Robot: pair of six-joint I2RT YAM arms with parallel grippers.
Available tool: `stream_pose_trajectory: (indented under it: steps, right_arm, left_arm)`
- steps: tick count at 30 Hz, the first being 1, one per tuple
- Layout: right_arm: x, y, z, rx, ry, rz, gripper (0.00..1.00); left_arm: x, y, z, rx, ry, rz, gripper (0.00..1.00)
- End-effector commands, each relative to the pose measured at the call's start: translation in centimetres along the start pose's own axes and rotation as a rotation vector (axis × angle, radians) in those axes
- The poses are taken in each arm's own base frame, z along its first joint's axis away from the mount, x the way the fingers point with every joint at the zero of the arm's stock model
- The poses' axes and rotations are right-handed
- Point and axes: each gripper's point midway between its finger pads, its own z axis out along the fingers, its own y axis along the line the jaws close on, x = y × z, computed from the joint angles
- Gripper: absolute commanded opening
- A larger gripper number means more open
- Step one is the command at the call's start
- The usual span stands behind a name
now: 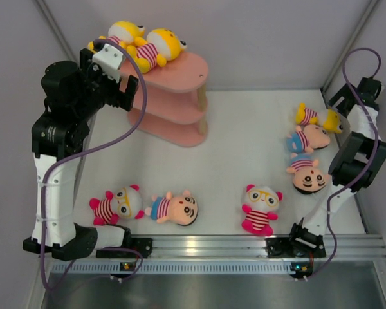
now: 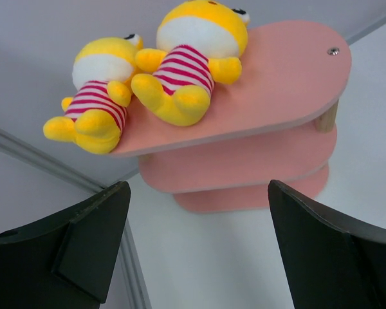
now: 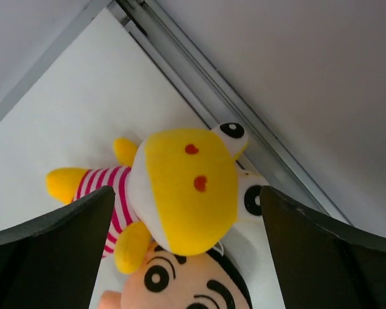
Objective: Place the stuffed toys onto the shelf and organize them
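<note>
My right gripper (image 3: 185, 193), jaws apart, hangs directly over the yellow striped-shirt doll (image 3: 186, 177) lying well right of the pink shelf (image 1: 190, 67). Its long axis runs jaw to jaw. My left gripper (image 2: 198, 187), also spread, is farther off.

Both end effectors gaping, empty.
The left arm (image 1: 55, 187) stands tall at the far left, the left end effector (image 2: 198, 190) held high; the right arm (image 1: 357, 158) bends at far right, the right end effector (image 3: 186, 193) angled down.

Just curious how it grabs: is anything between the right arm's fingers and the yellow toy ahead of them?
Nothing visible. The open fingers frame the yellow toy directly; a peach-faced toy only crowds its head.
</note>
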Motion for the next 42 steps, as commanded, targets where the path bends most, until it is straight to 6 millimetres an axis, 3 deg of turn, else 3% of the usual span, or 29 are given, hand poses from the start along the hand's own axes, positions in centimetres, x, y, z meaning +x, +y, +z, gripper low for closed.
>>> stream_pose_trajectory:
  steps: [1, 3, 7, 10, 11, 14, 17, 18, 20, 21, 23, 24, 26, 27, 29, 30, 31, 32, 33, 35, 36, 37, 38, 39, 40, 41, 42]
  right_arm:
    - [-1.3, 0.6, 2.3, -0.012, -0.017, -0.056, 0.95]
    - [0.7, 0.0, 4.1, 0.004, 0.042, -0.044, 0.95]
    - [3.8, -0.8, 5.4, 0.017, 0.09, -0.031, 0.88]
    - [4.3, -0.6, 5.8, 0.003, 0.086, -0.04, 0.56]
    - [4.3, -0.6, 5.7, 0.002, 0.087, -0.049, 0.34]
    - [3.5, 0.1, 4.8, -0.03, 0.075, -0.066, 0.0]
    - [0.5, 1.7, 1.9, -0.063, -0.005, -0.075, 0.0]
    - [-1.7, 2.7, -0.2, -0.086, -0.062, -0.077, 0.0]
    - [-3.7, 4.8, -2.9, -0.128, -0.12, -0.091, 0.0]
    - [-5.7, 6.2, -5.8, -0.161, -0.18, -0.102, 0.0]
    - [-7.2, 9.9, -9.6, -0.24, -0.239, -0.146, 0.0]
    - [-8.7, 11.4, -12.8, -0.282, -0.295, -0.164, 0.0]
    - [-9.1, 15.9, -17.4, -0.401, -0.345, -0.233, 0.0]
    - [-10.5, 17.8, -20.9, -0.466, -0.403, -0.253, 0.0]
    - [-9.1, 22.6, -25.6, -0.635, -0.408, -0.309, 0.0]
    - [-8.7, 25.5, -29.4, -0.735, -0.435, -0.335, 0.0]
    - [-8.3, 27.1, -31.4, -0.798, -0.445, -0.358, 0.0]
    - [-6.7, 29.4, -33.4, -0.883, -0.427, -0.398, 0.0]
    - [-5.6, 32.4, -37.6, -0.989, -0.45, -0.433, 0.0]
    - [-3.2, 35.6, -39.9, -1.066, -0.447, -0.513, 0.0]
    - [-2.1, 37.9, -43.9, -1.164, -0.475, -0.53, 0.0]
    - [-1.3, 39.0, -45.1, -1.203, -0.471, -0.535, 0.0]
    - [0.3, 40.9, -44.7, -1.233, -0.438, -0.544, 0.0]
    - [0.6, 42.0, -47.0, -1.29, -0.452, -0.533, 0.0]
    - [1.1, 42.9, -47.1, -1.303, -0.43, -0.514, 0.0]
    - [2.6, 44.3, -45.7, -1.303, -0.389, -0.516, 0.0]
    - [2.7, 45.0, -46.5, -1.327, -0.39, -0.502, 0.0]
  left_arm:
    - [1.6, -1.0, -1.2, 0.043, 0.067, -0.002, 0.93]
    - [1.8, -0.9, -1.4, 0.035, 0.08, -0.003, 0.93]
    - [2.2, -0.9, -1.6, 0.026, 0.1, -0.019, 0.92]
    - [2.2, -1.4, -1.7, 0.052, 0.098, -0.026, 0.91]
    - [2.1, -1.6, -2.0, 0.064, 0.093, -0.025, 0.89]
    - [2.0, -3.2, -2.8, 0.143, 0.08, -0.022, 0.83]
    - [2.3, -4.7, -3.7, 0.22, 0.071, -0.012, 0.79]
    - [2.4, -5.0, -3.7, 0.235, 0.071, -0.01, 0.76]
    - [3.0, -5.3, -4.1, 0.247, 0.079, -0.002, 0.75]
    - [3.2, -5.5, -4.1, 0.254, 0.082, 0.001, 0.75]
    - [3.6, -6.0, -4.3, 0.276, 0.084, 0.0, 0.76]
    - [3.7, -6.3, -4.4, 0.285, 0.084, 0.001, 0.77]
    - [3.6, -6.6, -5.1, 0.299, 0.07, 0.003, 0.79]
    - [3.6, -6.7, -5.3, 0.301, 0.067, 0.002, 0.8]
    - [3.7, -6.7, -5.9, 0.292, 0.063, 0.01, 0.8]
    - [3.9, -6.7, -6.1, 0.29, 0.066, 0.016, 0.81]
    - [4.6, -6.9, -6.2, 0.294, 0.085, 0.014, 0.81]
    - [4.8, -6.7, -6.7, 0.277, 0.087, 0.02, 0.81]
    - [5.3, -6.6, -6.8, 0.266, 0.1, 0.024, 0.81]
    - [6.6, -6.2, -7.3, 0.22, 0.132, 0.029, 0.82]
    - [7.1, -6.1, -7.4, 0.208, 0.147, 0.031, 0.82]
    - [7.9, -6.2, -7.8, 0.201, 0.161, 0.033, 0.82]
    - [8.5, -6.1, -7.9, 0.191, 0.176, 0.033, 0.83]
    - [9.5, -6.5, -7.8, 0.2, 0.198, 0.027, 0.83]
    - [9.7, -6.6, -8.2, 0.199, 0.196, 0.027, 0.83]
    - [10.1, -6.8, -8.3, 0.202, 0.203, 0.024, 0.83]
    - [10.7, -7.0, -8.2, 0.206, 0.217, 0.022, 0.83]
